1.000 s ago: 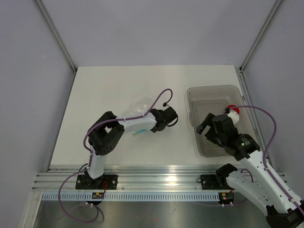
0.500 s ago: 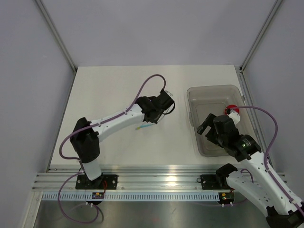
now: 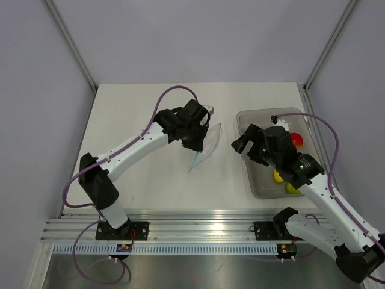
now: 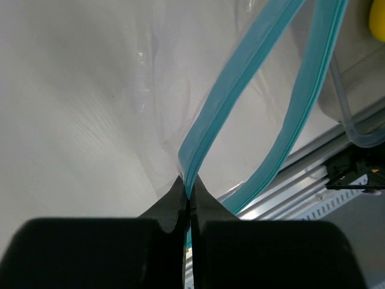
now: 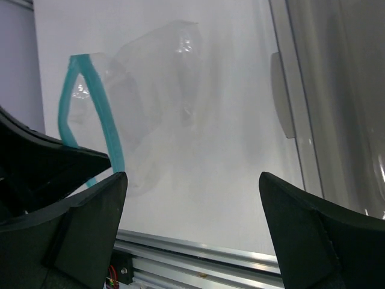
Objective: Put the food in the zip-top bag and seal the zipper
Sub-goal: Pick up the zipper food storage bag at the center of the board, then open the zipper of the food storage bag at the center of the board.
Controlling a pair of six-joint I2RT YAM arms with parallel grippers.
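The clear zip-top bag (image 3: 210, 139) hangs from my left gripper (image 3: 203, 135), just left of the grey bin. My left gripper (image 4: 187, 191) is shut on one side of the light-blue zipper (image 4: 240, 78), and the bag's mouth gapes open. The bag (image 5: 162, 90) and zipper (image 5: 90, 108) also show in the right wrist view. My right gripper (image 3: 242, 140) is open and empty, above the bin's left wall and facing the bag. It shows wide open in its own view (image 5: 192, 180). The red fruit (image 3: 296, 139), yellow fruit (image 3: 278, 176) and yellow-green fruit (image 3: 293, 188) lie in the bin.
The grey translucent bin (image 3: 255, 180) stands at the table's right side. Its corner shows in the left wrist view (image 4: 355, 120), with a yellow fruit (image 4: 378, 18) behind it. The metal rail (image 3: 192, 229) runs along the near edge.
My left arm has stretched out and lifted the bag up and to the right, towards the bin. My right gripper has moved left out of the bin, uncovering the yellow and yellow-green fruits.
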